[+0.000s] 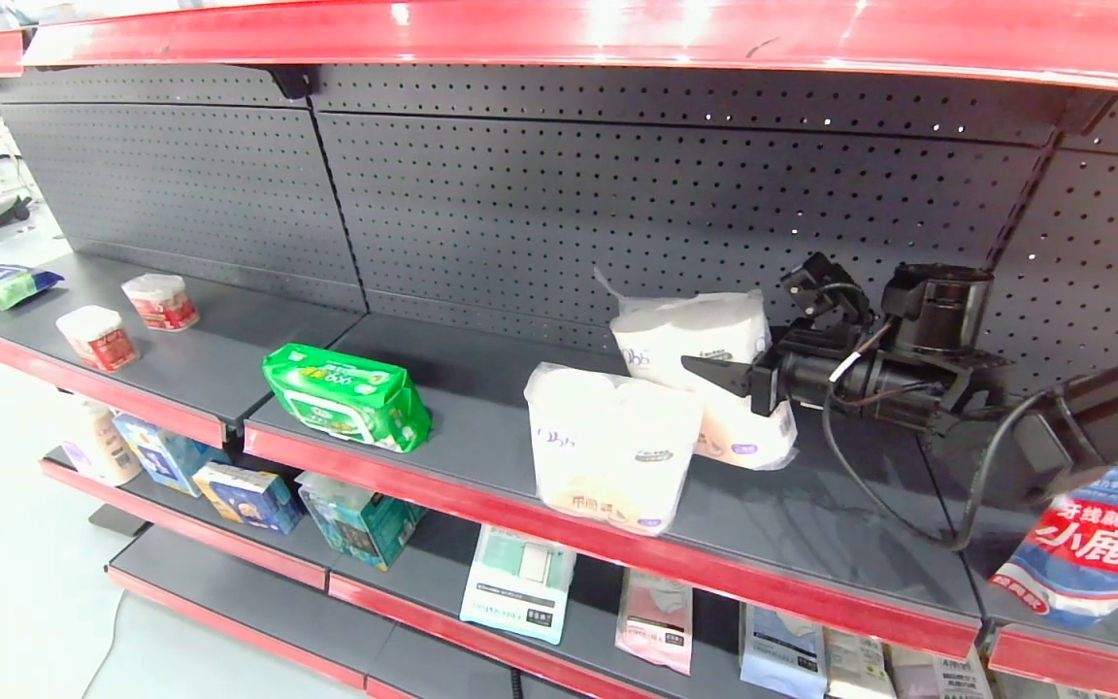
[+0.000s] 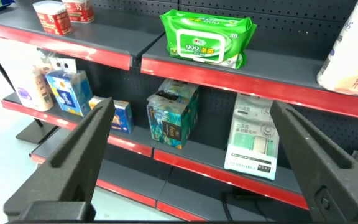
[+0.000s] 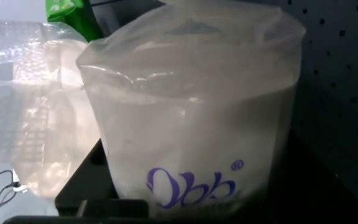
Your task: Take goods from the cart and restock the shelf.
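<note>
Two white tissue packs stand on the grey shelf [image 1: 840, 524]. The rear tissue pack [image 1: 690, 335] sits near the pegboard, and the front one [image 1: 608, 447] is at the red shelf edge. My right gripper [image 1: 706, 374] comes in from the right and is shut on the rear tissue pack [image 3: 191, 124], with one dark finger [image 3: 82, 180] lying along its side. A green wipes pack [image 1: 345, 396] lies further left on the same shelf. My left gripper [image 2: 191, 106] is open and holds nothing, facing the lower shelves below the green wipes pack [image 2: 207, 37].
Two red-and-white jars [image 1: 98, 337] [image 1: 161, 301] and a blue-green pack [image 1: 6, 284] sit on the left shelf section. A blue and red bag [image 1: 1098, 549] is at the right edge. Boxes and packets [image 1: 360, 519] line the lower shelf. A red shelf [image 1: 559, 29] hangs overhead.
</note>
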### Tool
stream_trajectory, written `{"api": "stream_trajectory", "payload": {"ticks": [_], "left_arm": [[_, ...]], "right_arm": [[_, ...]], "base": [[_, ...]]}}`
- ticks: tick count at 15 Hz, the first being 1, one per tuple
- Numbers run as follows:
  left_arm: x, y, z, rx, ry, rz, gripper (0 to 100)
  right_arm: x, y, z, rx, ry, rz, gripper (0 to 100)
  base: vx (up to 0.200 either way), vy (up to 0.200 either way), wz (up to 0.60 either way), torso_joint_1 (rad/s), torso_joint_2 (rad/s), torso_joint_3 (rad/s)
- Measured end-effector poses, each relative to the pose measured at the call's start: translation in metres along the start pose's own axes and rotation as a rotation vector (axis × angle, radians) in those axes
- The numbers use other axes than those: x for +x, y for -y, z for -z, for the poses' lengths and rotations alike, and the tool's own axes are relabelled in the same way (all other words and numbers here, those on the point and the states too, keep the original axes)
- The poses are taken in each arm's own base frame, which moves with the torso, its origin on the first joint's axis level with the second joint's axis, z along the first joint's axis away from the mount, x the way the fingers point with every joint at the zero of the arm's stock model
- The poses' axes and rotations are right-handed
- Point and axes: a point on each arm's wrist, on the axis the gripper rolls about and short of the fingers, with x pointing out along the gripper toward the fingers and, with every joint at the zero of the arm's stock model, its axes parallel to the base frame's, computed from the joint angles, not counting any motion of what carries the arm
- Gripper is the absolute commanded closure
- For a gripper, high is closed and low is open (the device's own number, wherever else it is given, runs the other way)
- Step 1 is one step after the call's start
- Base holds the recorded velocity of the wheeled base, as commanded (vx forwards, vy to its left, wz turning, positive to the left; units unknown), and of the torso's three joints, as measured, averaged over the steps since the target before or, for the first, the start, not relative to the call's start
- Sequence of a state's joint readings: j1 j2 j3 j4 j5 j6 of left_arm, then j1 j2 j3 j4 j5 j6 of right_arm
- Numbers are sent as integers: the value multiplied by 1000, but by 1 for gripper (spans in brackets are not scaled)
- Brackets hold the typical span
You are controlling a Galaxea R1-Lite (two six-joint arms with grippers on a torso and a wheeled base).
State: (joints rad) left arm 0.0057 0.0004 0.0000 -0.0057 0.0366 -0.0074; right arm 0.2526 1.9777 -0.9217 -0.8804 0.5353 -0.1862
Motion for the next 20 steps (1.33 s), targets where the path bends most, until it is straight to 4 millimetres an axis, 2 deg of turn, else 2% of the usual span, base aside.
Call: {"api": "stream_trajectory", "payload": {"ticks": [4,10,16,20], "left_arm": [[0,0,0,0,0,0,0],[0,0,0,0,0,0,0],[0,0,0,0,0,-1,0],[0,0,0,0,0,0,0]], "right_arm": [[18,9,8,0,-1,-2,100],[46,17,9,-14,32,-17,100],[56,18,23,3,20,-89,100],[63,24,22,31,30,-55,100]], "base": [[0,0,0,0,0,0],[0,0,0,0,0,0],[0,0,0,0,0,0],[0,0,0,0,0,0]]}}
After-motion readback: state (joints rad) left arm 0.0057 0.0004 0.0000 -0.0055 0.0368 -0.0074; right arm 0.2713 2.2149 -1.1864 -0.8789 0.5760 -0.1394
